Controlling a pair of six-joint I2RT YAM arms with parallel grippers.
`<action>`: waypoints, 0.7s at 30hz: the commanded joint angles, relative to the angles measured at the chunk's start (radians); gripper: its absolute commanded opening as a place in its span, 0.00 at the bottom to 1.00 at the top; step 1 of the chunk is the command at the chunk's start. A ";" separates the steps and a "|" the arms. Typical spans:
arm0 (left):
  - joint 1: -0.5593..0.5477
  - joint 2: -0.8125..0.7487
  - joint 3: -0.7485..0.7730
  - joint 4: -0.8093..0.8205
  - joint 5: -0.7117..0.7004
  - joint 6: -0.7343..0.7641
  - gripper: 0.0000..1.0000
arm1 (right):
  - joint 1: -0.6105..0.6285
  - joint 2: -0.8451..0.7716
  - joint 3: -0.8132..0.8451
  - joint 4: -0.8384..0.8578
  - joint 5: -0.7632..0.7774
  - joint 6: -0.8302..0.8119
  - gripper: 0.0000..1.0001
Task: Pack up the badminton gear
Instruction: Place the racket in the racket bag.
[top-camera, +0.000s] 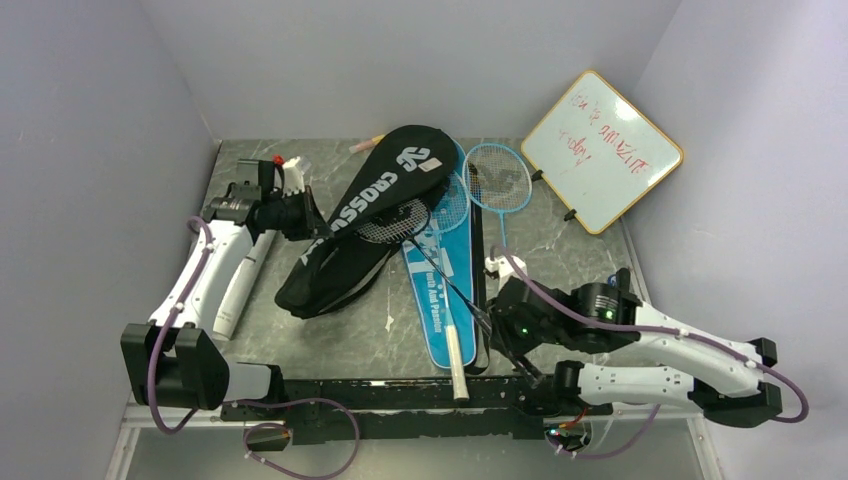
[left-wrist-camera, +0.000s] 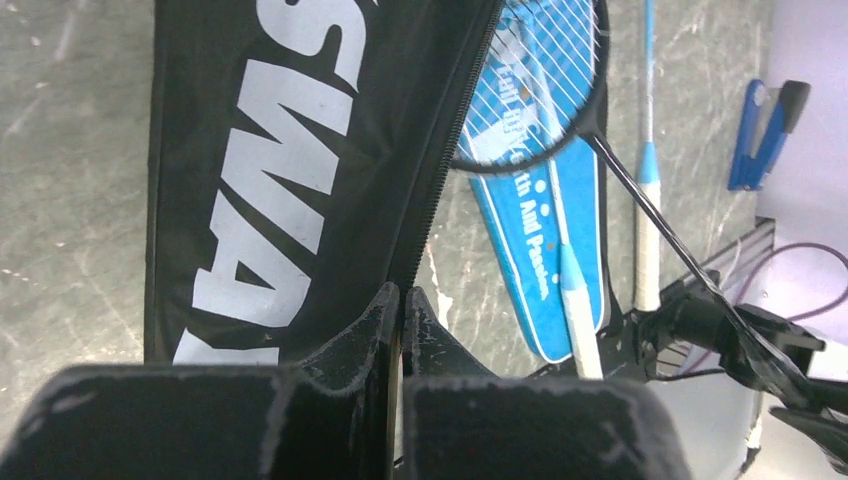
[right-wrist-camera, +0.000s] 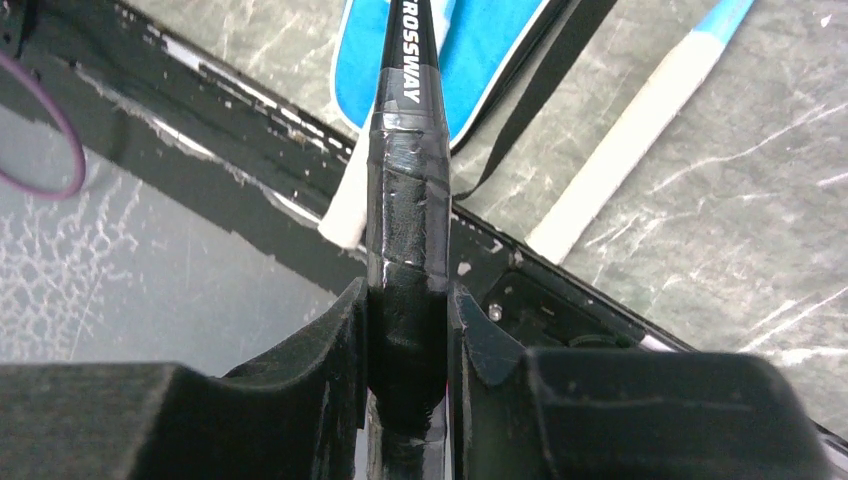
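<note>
My left gripper (top-camera: 303, 217) is shut on the zipper edge of the black "CROSSWAY" cover (top-camera: 365, 215), which lies slanted across the middle of the table; the pinch shows in the left wrist view (left-wrist-camera: 401, 300). My right gripper (top-camera: 490, 325) is shut on the taped black handle of a black racket (right-wrist-camera: 405, 240). That racket's head (top-camera: 395, 222) lies at the cover's open edge (left-wrist-camera: 440, 150). The blue cover (top-camera: 438, 285) lies flat beneath the shaft. A light-blue racket (top-camera: 498, 178) rests to its right. A white tube (top-camera: 240, 285) lies beside my left arm.
A wood-framed whiteboard (top-camera: 602, 150) leans in the back right corner. A white racket grip (top-camera: 457, 362) reaches the black rail (top-camera: 400, 392) at the near edge. Small white parts sit on my two grippers (top-camera: 496, 264). Grey walls close in three sides.
</note>
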 joint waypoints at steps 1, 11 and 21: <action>-0.013 -0.037 -0.001 0.053 0.113 -0.007 0.05 | 0.002 0.028 -0.006 0.139 0.146 0.061 0.00; -0.114 -0.055 -0.055 0.100 0.114 -0.051 0.05 | 0.002 0.070 -0.075 0.203 0.330 0.159 0.00; -0.291 -0.061 -0.096 0.171 0.047 -0.141 0.05 | 0.002 0.245 -0.132 0.489 0.355 0.208 0.00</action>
